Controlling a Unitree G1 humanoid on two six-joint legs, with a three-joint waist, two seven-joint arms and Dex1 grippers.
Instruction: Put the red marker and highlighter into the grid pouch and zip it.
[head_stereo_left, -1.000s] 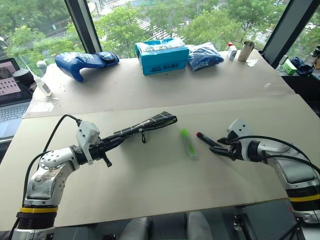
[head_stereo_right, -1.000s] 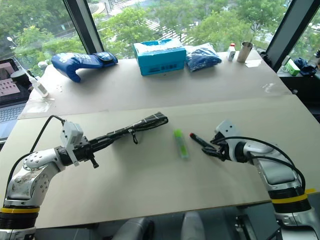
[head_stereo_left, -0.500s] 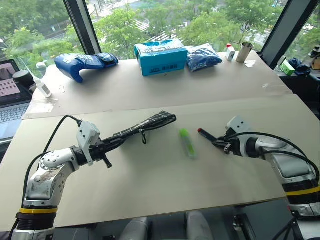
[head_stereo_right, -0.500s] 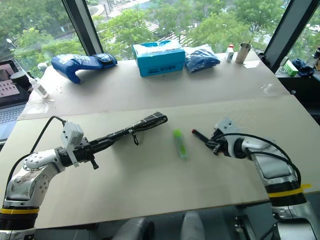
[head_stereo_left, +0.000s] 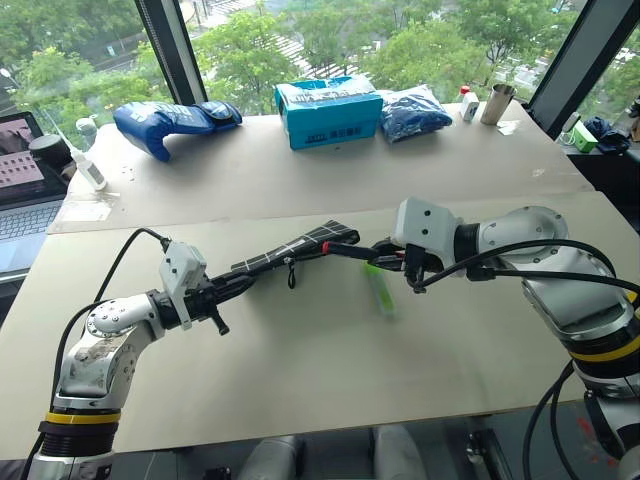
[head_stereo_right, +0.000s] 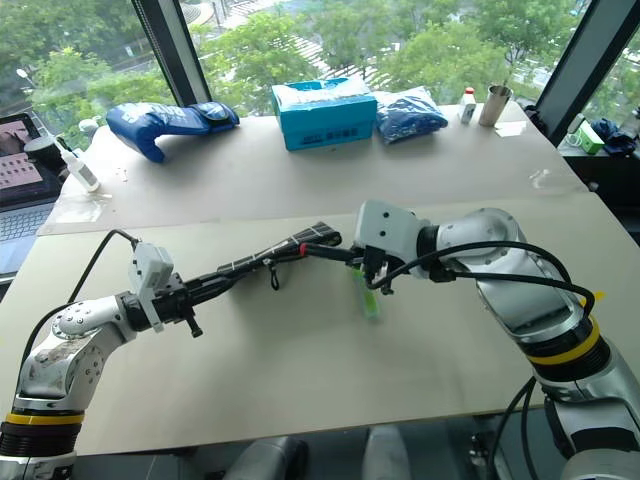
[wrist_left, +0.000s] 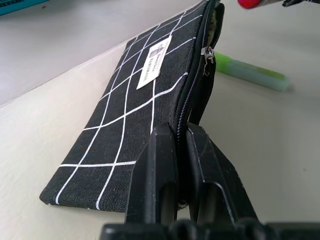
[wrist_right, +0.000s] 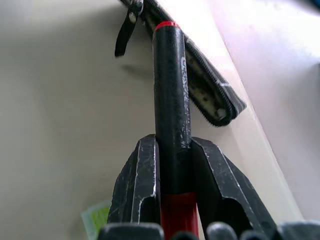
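Marker held at the pouch's far end

Your left gripper (wrist_left: 181, 145) pinches the grid pouch (head_stereo_left: 295, 248) by its near edge; your right gripper (wrist_right: 172, 165) clamps the red marker (wrist_right: 170, 95), pouch interior hidden from you; its arm partly covers the highlighter (head_stereo_left: 380, 292) on the table (head_stereo_left: 300, 370).

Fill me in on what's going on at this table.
The left tool pinches one end of the grid pouch, holding it on edge with the zipper open. The right tool grips the red marker and points its tip at the pouch's open end. The highlighter lies on the table, not yet picked up.
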